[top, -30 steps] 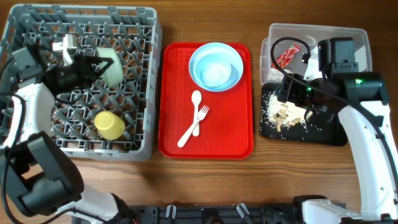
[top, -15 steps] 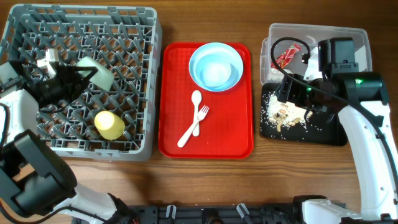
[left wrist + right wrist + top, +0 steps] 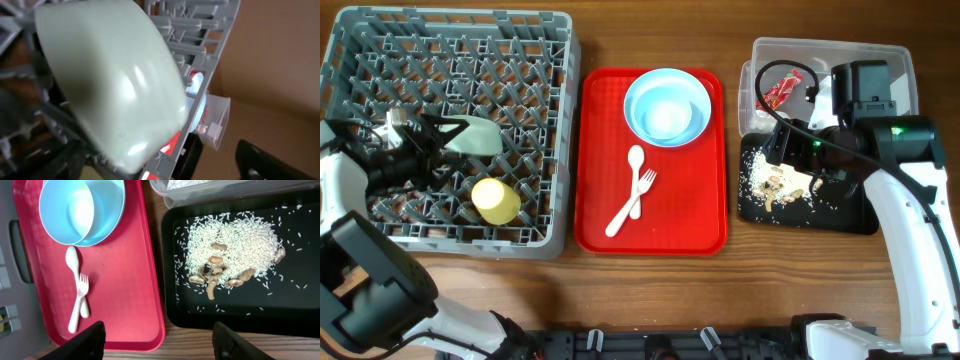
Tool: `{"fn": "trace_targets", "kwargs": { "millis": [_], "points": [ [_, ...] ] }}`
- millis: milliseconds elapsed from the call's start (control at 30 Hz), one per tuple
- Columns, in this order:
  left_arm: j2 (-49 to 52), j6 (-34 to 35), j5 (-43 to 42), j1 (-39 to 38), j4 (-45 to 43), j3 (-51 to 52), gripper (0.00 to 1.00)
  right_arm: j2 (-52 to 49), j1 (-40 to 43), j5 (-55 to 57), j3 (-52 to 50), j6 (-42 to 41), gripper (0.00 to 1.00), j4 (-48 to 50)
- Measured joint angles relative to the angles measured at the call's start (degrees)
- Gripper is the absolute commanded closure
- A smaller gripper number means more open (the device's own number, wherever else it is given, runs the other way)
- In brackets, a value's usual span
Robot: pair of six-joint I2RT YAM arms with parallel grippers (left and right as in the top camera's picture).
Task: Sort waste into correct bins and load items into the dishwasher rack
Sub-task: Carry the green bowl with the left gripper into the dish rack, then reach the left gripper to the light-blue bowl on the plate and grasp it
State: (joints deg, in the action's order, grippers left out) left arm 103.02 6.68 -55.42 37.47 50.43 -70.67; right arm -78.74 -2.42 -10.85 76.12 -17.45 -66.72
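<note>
The light-green bowl (image 3: 472, 138) (image 3: 110, 85) lies tipped on its side among the pegs of the grey dishwasher rack (image 3: 550, 60). My left gripper (image 3: 442, 138) is at its left, jaws spread wide, one dark finger (image 3: 260, 160) clear of the bowl. A yellow cup (image 3: 495, 200) sits in the rack. The pale-blue bowl (image 3: 667, 107) (image 3: 70, 210) rests on the blue plate (image 3: 114, 205), with spoon (image 3: 74, 262) and fork (image 3: 80, 300) below. My right gripper (image 3: 162, 342) hangs open and holds nothing, over the edge between the red tray and the black tray (image 3: 300, 305) of rice (image 3: 235, 240).
The red serving tray (image 3: 700, 220) lies between the rack and the bins. The clear tub (image 3: 830, 52) at the back right holds a red wrapper (image 3: 782, 90). Bare wooden table runs along the front edge.
My left gripper has opened and let go of the green bowl, which has dropped lower onto its side in the rack. The left arm has drawn back to the left. The right arm is still.
</note>
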Motion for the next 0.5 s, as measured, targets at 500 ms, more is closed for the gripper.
{"fn": "trace_targets", "kwargs": {
  "millis": [500],
  "points": [
    [-20.74, 0.92, 7.06, -3.76, 1.01, 0.02, 0.00, 0.02, 0.00, 0.00, 0.00, 0.17, 0.27, 0.00]
  ]
}}
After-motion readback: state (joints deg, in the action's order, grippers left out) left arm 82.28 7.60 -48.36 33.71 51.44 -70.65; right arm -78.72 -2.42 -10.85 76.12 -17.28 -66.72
